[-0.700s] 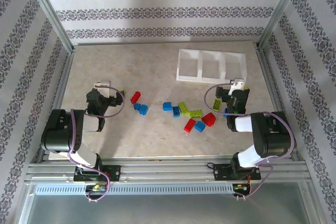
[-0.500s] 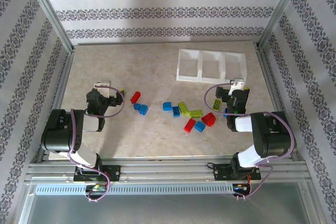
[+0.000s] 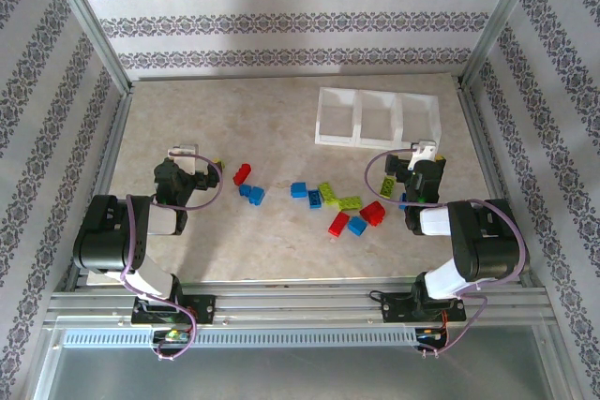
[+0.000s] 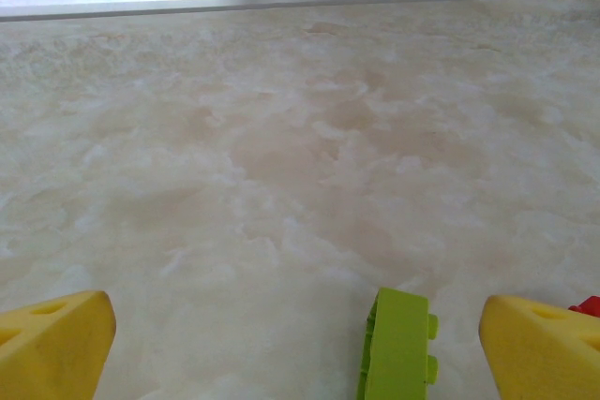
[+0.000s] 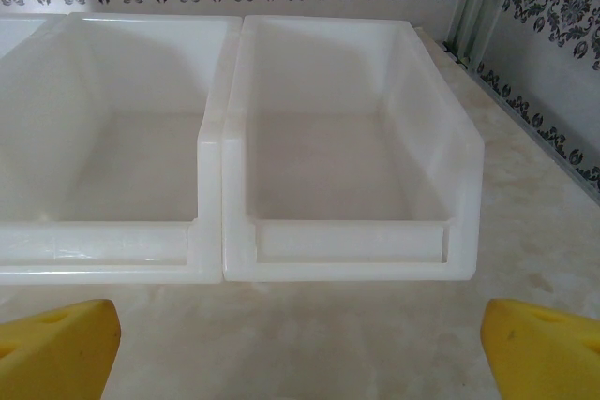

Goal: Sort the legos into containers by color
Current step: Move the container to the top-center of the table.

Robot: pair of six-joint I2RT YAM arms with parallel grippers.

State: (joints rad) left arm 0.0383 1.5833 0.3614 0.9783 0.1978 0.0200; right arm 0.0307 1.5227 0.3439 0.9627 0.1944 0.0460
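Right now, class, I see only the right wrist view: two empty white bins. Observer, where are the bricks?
Observer: Red, blue and green bricks lie scattered on the table, on the near side of the tray and mostly to its left.
Operator: Anything by the left gripper?
Observer: A green brick lies on the table between the open fingers of the left gripper.
Operator: Any more bins?
Observer: A third bin, at the tray's left end, looks empty too.

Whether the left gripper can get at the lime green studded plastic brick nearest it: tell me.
Probably yes: left gripper open, the lime green brick lying on bare table between its yellow fingers.
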